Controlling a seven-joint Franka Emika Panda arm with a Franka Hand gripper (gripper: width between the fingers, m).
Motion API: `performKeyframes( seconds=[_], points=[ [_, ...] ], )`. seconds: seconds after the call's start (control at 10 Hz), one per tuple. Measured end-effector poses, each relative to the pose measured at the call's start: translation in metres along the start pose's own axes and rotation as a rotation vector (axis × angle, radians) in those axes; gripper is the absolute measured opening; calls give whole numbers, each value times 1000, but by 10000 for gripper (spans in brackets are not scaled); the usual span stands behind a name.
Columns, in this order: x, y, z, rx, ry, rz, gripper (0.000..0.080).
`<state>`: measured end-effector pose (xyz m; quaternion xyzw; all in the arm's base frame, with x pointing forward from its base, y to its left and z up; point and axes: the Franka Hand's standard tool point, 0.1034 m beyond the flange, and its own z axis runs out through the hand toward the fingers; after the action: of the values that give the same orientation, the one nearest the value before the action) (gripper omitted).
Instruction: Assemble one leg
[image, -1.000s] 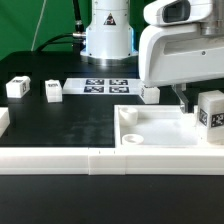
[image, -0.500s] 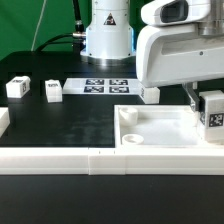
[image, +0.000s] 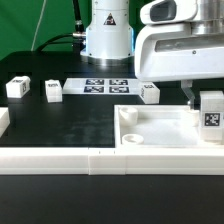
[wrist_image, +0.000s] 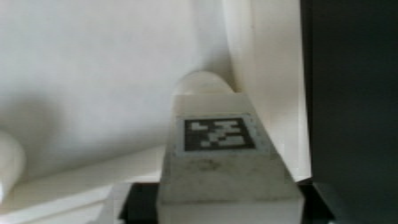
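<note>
My gripper (image: 208, 98) is shut on a leg (image: 211, 113), a small white block with a black-and-white tag, and holds it upright over the right end of the big white tray-like part (image: 150, 125). In the wrist view the leg (wrist_image: 217, 140) sits between the dark fingers (wrist_image: 146, 203) of the gripper (wrist_image: 222, 200), its tip pointing at the tray's inner corner. Three other legs lie on the black table: two at the exterior view's left (image: 16, 87) (image: 52, 90) and one behind the tray (image: 150, 92).
The marker board (image: 105, 85) lies at the back in front of the arm's base (image: 107, 35). A long white rail (image: 60, 160) runs along the front edge. A white piece (image: 3, 122) shows at the exterior view's far left.
The gripper with the leg has shifted slightly toward the exterior view's left. The wrist housing has lifted a little, uncovering more of the leg behind the tray.
</note>
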<state>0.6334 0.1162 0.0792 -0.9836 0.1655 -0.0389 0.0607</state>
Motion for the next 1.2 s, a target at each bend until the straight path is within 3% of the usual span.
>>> performKeyframes(
  seconds=[0.4, 0.8, 1.0, 1.1, 1.2],
  points=[
    [-5, -3, 1, -5, 12, 559, 294],
    [-4, -3, 1, 20, -18, 895, 294],
    [-4, -3, 1, 24, -23, 911, 294],
    [-4, -3, 1, 24, -22, 866, 394],
    [-3, -1, 3, 22, -22, 823, 565]
  ],
)
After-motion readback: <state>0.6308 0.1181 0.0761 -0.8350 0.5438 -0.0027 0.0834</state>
